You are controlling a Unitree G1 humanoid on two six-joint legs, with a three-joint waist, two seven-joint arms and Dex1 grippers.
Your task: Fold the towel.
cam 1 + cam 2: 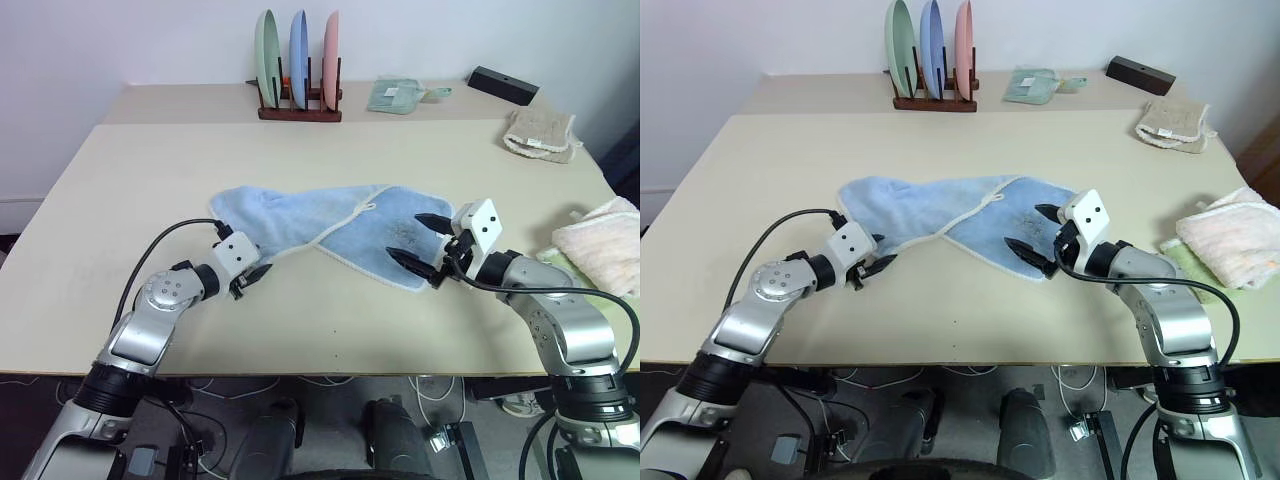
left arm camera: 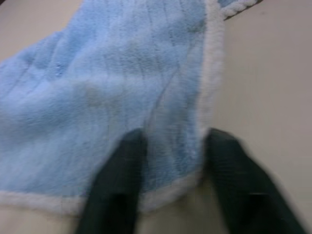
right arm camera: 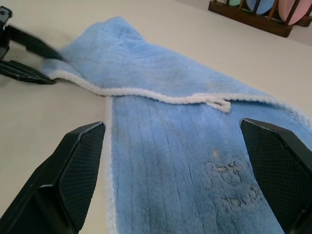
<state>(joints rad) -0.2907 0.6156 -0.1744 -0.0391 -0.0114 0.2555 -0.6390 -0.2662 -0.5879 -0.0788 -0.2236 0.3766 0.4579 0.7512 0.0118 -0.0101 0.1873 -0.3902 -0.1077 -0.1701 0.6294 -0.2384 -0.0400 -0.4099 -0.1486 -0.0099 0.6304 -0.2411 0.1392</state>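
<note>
The fluffy light blue terry towel has pale cream edge trim and a faint tone-on-tone embroidered motif. Behind it, a dark brown wooden rack holds green, blue and pink plates. To the towel's right lie a beige knitted cloth and a cream-pink fluffy towel.

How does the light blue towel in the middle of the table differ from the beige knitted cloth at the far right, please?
The light blue towel is fluffy, spread out and partly folded over itself; the beige knitted cloth is ribbed and lies in a compact bundle. The towel is much larger and sits between both grippers; the cloth lies far from them. Both rest flat on the table.
</note>
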